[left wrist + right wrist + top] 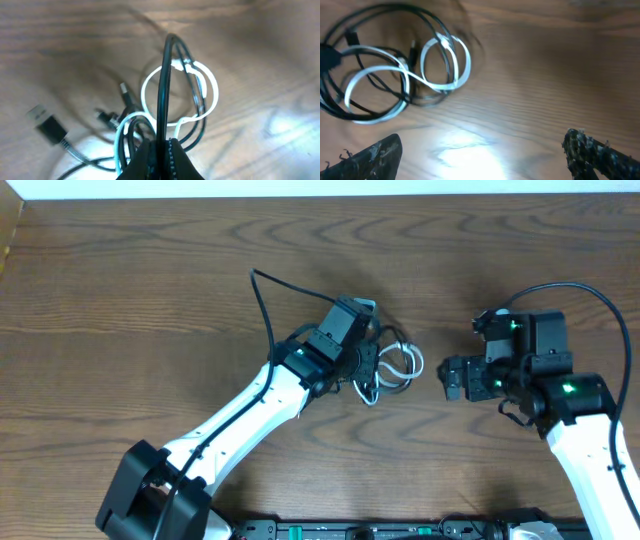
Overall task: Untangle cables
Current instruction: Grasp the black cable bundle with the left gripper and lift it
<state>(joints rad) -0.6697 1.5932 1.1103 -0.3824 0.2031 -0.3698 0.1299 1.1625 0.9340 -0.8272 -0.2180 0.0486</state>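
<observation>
Item: two interlooped cables, black cable (162, 75) and white cable (144, 95), centre of the overhead frame.
Handling: judged light, limp, springy, smooth-jacketed.
Left gripper (161, 145): pressed together, pinching a black loop.
Right gripper (480, 155): spread wide, empty.
Best hold: mid-strand, clear of the plugs.

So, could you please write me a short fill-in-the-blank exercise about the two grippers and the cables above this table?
1. The left gripper is shut on the cable whose colour is ____.
2. The right gripper stands ____, with nothing between its fingers.
3. The white cable hangs in loops above a table made of ____.
Missing words: black; open; wood.
</observation>
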